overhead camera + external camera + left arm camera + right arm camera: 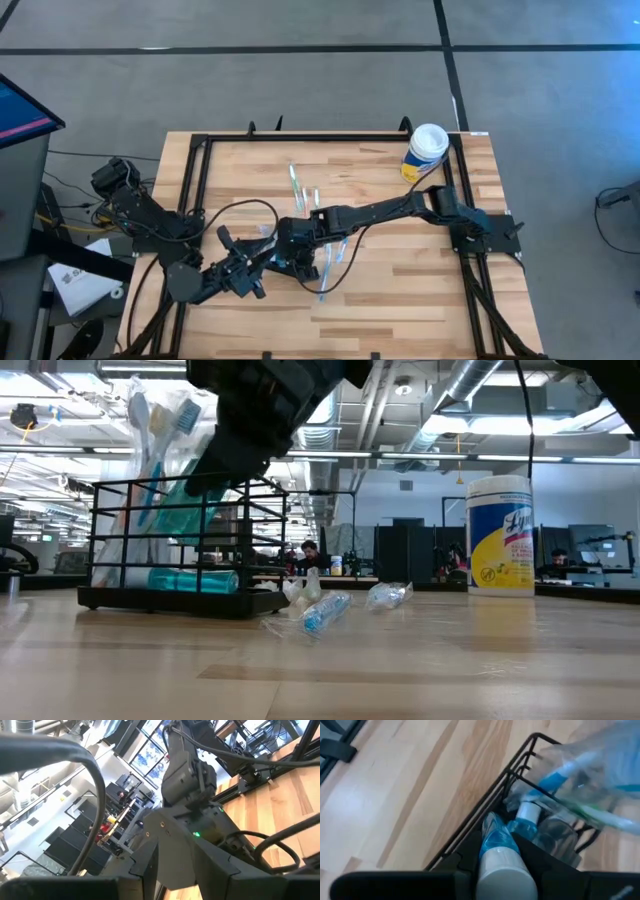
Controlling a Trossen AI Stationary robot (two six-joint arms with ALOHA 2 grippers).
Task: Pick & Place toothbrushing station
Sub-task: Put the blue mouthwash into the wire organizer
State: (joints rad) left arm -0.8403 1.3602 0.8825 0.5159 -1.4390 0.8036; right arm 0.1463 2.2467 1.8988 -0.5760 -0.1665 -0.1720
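The toothbrushing station [180, 545] is a low black wire-frame holder standing on the table. It holds bagged toothbrushes [150, 420] and a teal tube [190, 580]. It also shows in the right wrist view [485, 815]. My right gripper [290, 245] reaches in from the table's right and hangs over the station [250, 410], shut on a blue tube with a white cap [502, 865]. My left gripper [243, 270] is just left of the station, open and empty. My right gripper pinches the blue tube between its two fingers, near its white-capped end [495, 845]. The fingers come from above, slanting down toward the station. The tube's far end points down into the wire holder among the bagged brushes [580, 785]; whether it rests there I cannot tell.
Wrapped toothbrushes lie loose on the wood beyond and right of the station [296, 186] [330, 265], and show in the low view too [325, 610] [390, 595]. A yellow-and-white round canister [427, 150] stands at the far right. A black frame [200, 150] rims the table.
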